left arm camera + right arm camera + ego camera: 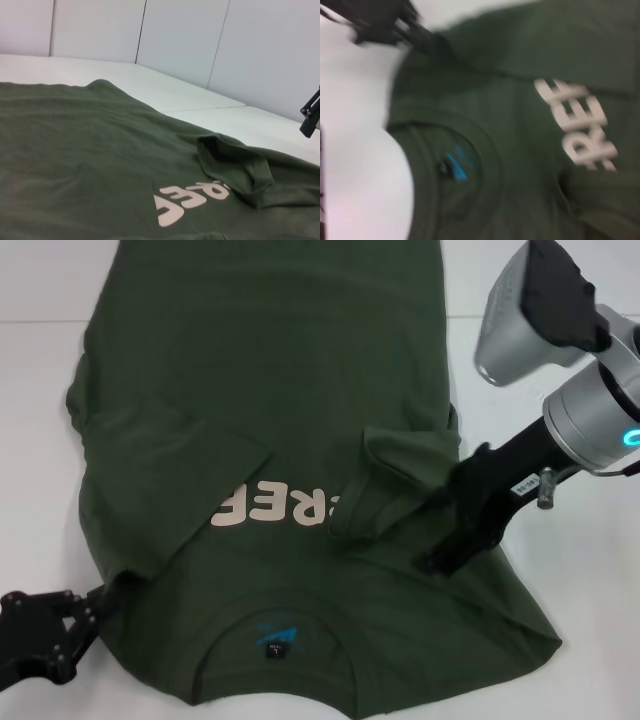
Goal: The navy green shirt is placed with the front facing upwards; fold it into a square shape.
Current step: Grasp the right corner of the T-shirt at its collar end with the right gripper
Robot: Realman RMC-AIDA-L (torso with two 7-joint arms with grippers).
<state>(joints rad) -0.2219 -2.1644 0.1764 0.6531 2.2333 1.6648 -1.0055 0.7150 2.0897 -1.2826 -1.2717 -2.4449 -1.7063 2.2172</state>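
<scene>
The dark green shirt [280, 390] lies front up on the white table [40, 360], neck and blue label [275, 635] nearest me. Both sleeves are folded in over the chest: the left one [170, 460] covers the end of the pale lettering [275, 510], and the right one [400, 475] is bunched beside it. My left gripper [100, 600] is low at the near left shoulder corner, shut on a pulled-up point of fabric; the right wrist view shows it [395, 25] meeting the shirt's edge. My right gripper [435, 560] hangs over the shirt [100, 150] just below the right sleeve.
Bare white table [175, 90] surrounds the shirt on both sides and beyond its hem. Grey wall panels [175, 35] stand behind the table. The right arm's silver wrist [590, 410] reaches in from the right.
</scene>
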